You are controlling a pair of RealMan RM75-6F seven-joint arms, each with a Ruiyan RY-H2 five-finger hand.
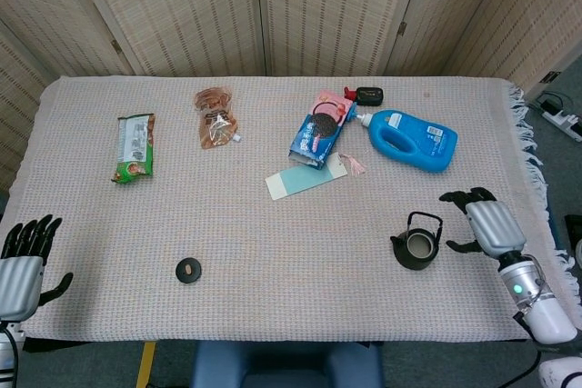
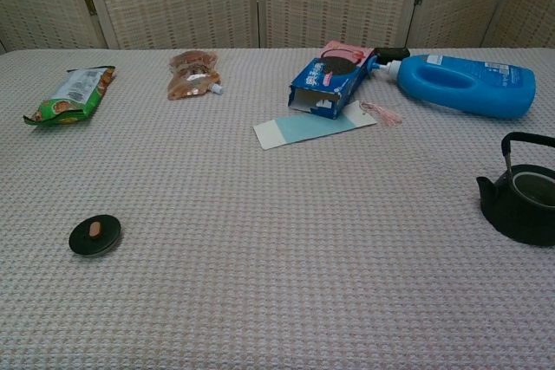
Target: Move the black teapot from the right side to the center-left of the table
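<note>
Your right hand (image 1: 493, 224) hangs empty with fingers spread, seemingly clear of the black teapot (image 1: 417, 243) at its nine o'clock, ready for the bail handle.

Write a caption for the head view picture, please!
Open right hand hovers beside the lidless black iron teapot on the woven tablecloth.

Chest view's edge cuts off black teapot (image 2: 523, 205).

Bright, even light; sharp focus
</note>
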